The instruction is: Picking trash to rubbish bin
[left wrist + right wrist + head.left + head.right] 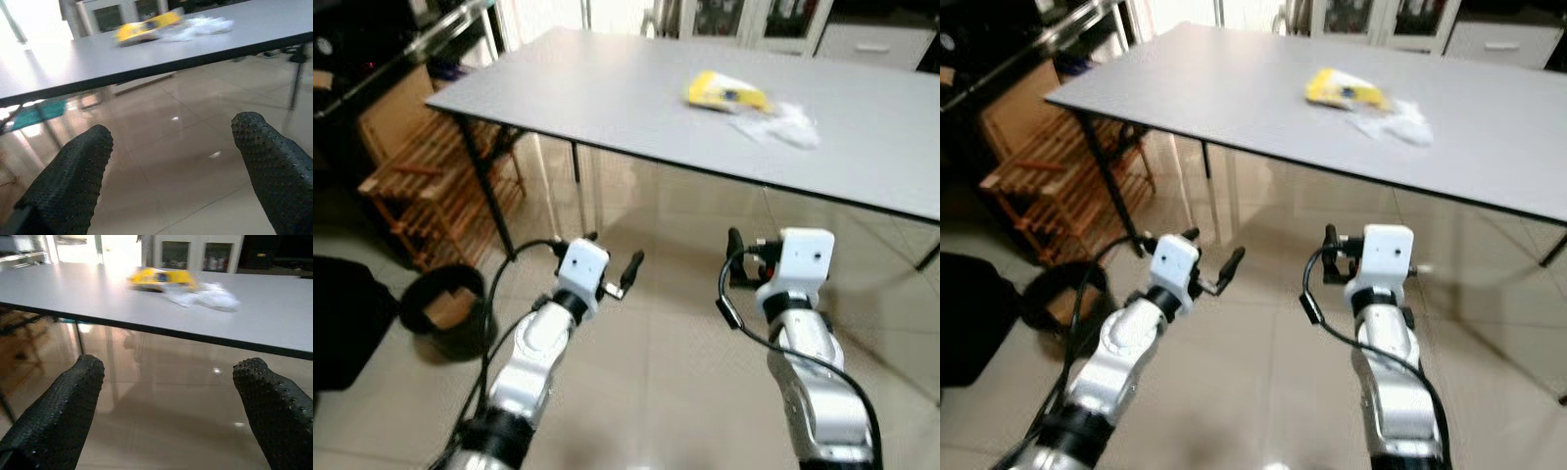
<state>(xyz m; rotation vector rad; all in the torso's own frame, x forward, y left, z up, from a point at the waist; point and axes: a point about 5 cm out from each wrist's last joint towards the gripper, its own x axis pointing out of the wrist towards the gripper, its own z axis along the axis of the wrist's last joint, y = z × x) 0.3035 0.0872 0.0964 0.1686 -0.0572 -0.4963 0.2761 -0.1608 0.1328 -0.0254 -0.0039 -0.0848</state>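
Claws: left claw (pixel 619 277) and right claw (pixel 746 262) both over the tile floor (pixel 656 343), short of the bench (pixel 607 98) edge and above the height of its top; fingers spread wide on each in the wrist views, nothing between them.
Trash: yellow packet (pixel 726 94) and clear crumpled plastic (pixel 781 125), touching or just overlapping, on the bench top toward its right half, well in from the near edge.
Direction: ahead of and below both claws; roughly straight in front of the right claw, ahead and to the right of the left.
Nearer arm: right, by a fair margin, judging from the head views.
Long axis: packet lies across the view, roughly side to side along the bench, slightly tilted; likely best taken across its short width.
Look of packet: flattish yellow wrapper with a dark printed patch, blurred; probably light and crinkly.
Look of plastic: thin, see-through, bunched; edges hard to make out against the grey top.
Bin: dark round bin (pixel 442 311) on the floor at far left, beside the wooden rack (pixel 440 186), well apart from the trash.
Stage: reach not yet made; nothing picked.
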